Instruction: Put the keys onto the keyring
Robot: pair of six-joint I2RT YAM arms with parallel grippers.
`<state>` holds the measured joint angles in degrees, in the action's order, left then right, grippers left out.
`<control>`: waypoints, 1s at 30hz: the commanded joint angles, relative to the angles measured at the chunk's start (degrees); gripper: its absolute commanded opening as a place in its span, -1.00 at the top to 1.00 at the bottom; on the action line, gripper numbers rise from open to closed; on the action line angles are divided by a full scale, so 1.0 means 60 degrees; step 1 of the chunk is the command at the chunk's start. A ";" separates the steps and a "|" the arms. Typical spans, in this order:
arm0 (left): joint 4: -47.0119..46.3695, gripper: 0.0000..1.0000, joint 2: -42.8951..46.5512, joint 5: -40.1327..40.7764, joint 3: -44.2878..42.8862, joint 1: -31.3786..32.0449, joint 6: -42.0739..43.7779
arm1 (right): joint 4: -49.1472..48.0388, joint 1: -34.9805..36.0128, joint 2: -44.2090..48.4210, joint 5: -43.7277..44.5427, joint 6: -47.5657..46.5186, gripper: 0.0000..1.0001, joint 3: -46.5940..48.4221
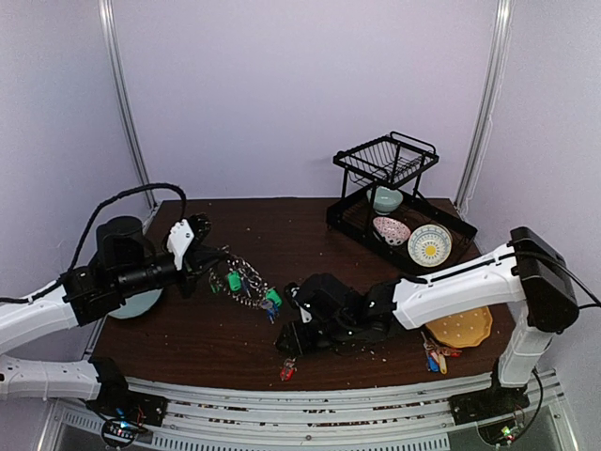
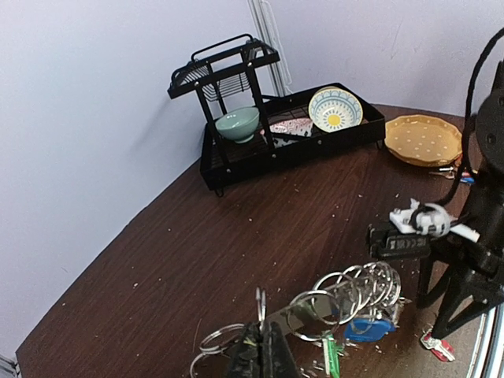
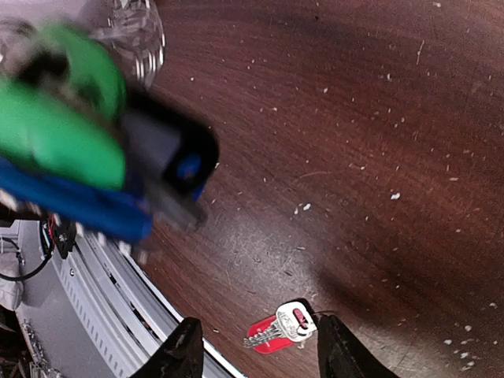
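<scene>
The left gripper [image 2: 264,356] is clenched on a thin steel loop of the keyring [image 2: 346,287], a shiny cluster of round wire rings carrying keys [image 2: 368,327] with green and blue plastic tags, near the middle of the speckled dark wood table [image 2: 236,228]. The right gripper [image 3: 258,335] is released, its black fingers spread around a flat red-tagged key [image 3: 276,331] lying on the table.

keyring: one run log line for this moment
left hand: shut on keyring | right hand: open above red-tagged key on table
</scene>
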<state>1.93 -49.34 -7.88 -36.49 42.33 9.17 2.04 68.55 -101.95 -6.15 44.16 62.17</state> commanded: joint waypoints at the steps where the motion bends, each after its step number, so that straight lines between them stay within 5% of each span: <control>1: -0.0727 1.00 0.0589 -0.0276 -0.0059 -0.0032 -0.0195 | 0.1645 0.0275 -0.0584 0.0996 0.1787 -0.02 0.0691; 10: -0.0687 1.00 0.0802 -0.0582 -0.0043 -0.0033 -0.0176 | 0.2712 0.0541 -0.1644 0.1271 0.1778 0.00 0.1602; 26: -0.0676 1.00 0.0819 -0.0638 -0.0027 -0.0034 -0.0069 | 0.3267 0.0542 -0.2185 0.1377 0.0984 0.94 0.2302; 30: -0.0667 1.00 0.0815 -0.0639 -0.0027 -0.0029 -0.0056 | 0.3438 0.0542 -0.2203 0.1384 0.0856 1.00 0.2415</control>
<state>1.89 -45.25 -11.29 -36.25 42.33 8.67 19.55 71.40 -114.19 0.49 50.89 75.33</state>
